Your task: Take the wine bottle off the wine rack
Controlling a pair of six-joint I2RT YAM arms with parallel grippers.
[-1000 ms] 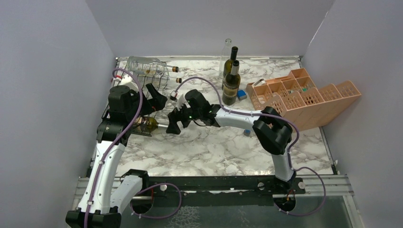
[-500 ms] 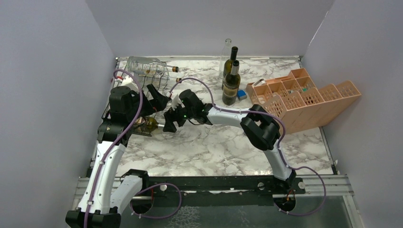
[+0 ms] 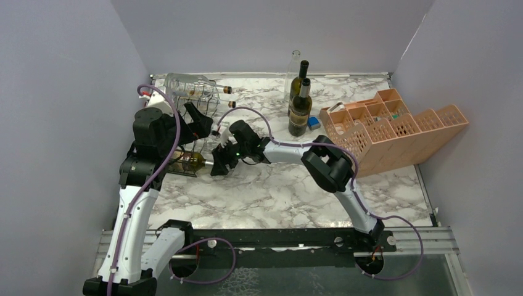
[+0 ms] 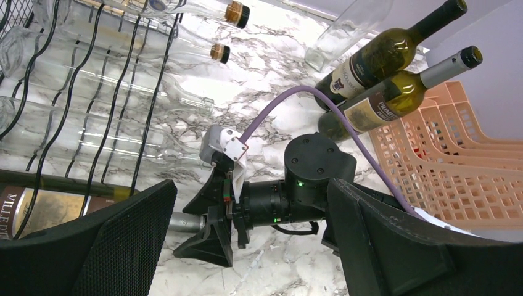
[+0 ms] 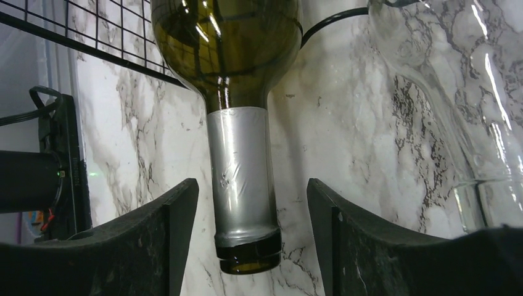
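While green glass wine bottle (image 5: pixel 240 179) lies in bottom tier of black wire-mesh rack (image 3: pixel 206 105), far-left worktop (image 3: pixel 277 185), right pincer (image 3: pixel 220 161) straddles its silver neck, gaps both sides; clear bottles (image 4: pixel 92 86) above; left pincer (image 3: pixel 198 121) spread wide.

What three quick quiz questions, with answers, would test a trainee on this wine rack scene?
1. True or false: the right gripper is clamped on the green bottle at its neck.
2. How many bottles stand upright at the back of the table? A one, B three, C five.
3. What colour is the foil on the green bottle's neck?
Key: 1 false, gaps show on both sides; 2 B; 3 silver.
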